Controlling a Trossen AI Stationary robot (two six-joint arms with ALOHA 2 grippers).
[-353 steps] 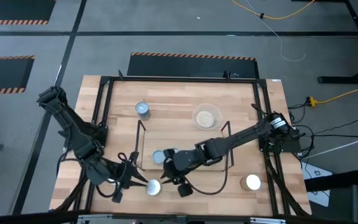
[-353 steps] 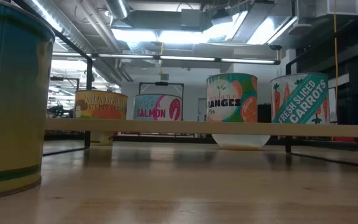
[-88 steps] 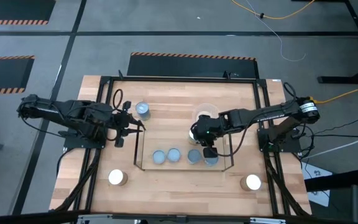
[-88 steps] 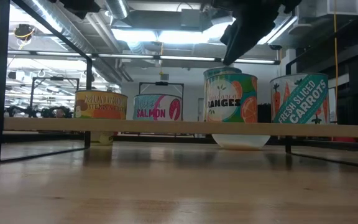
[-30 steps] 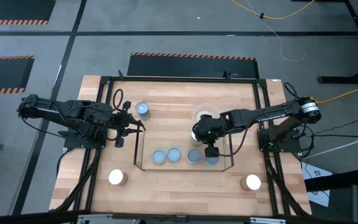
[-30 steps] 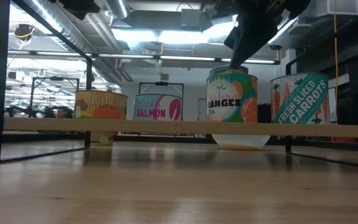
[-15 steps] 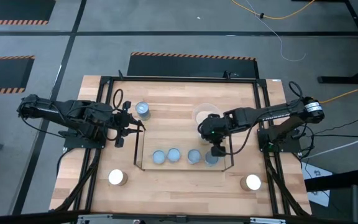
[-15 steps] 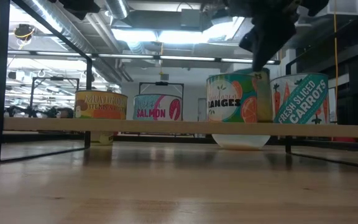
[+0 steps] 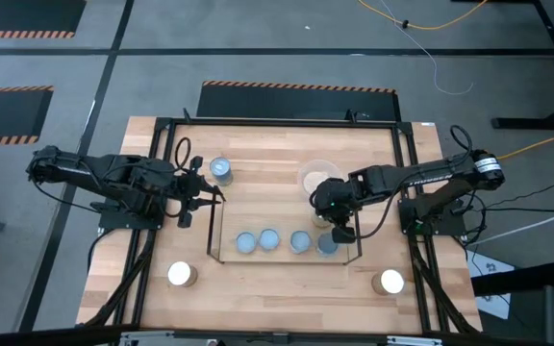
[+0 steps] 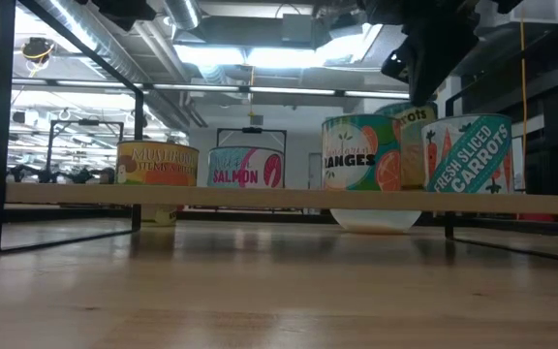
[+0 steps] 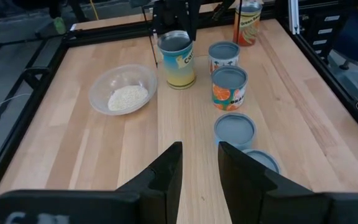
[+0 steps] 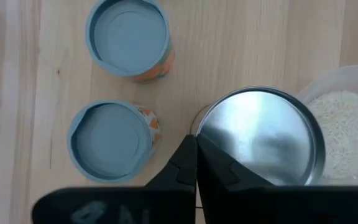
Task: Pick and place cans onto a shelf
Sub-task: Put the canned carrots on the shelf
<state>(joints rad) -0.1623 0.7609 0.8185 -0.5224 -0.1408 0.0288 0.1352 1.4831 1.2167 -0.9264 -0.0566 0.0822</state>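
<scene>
Cans on the shelf: four cans are standing upright in a row – mushroom can, salmon can, oranges can and carrots can.
Shelf: it is sitting near the front middle of the table, with its row of cans running left to right.
Silver-topped can: it is sitting just behind the row, between the oranges can and the carrots can and close beside the dish; in the low view it is leaning slightly. Whether its base is touching the table cannot be told.
Right gripper: it is hanging directly over the silver-topped can, its fingers pinching together at the can's rim – grasping it there.
Left gripper: it is waiting off the shelf's back left corner, fingers spread apart and holding nothing, pointing along the row.
Dish: it is lying behind the shelf on the right side, holding pale grains.
Back can: it is standing alone on the table behind the shelf's left end, near the left gripper.
Front cans: a front-left can and a front-right can are standing near the table's front corners, well apart from the shelf.
</scene>
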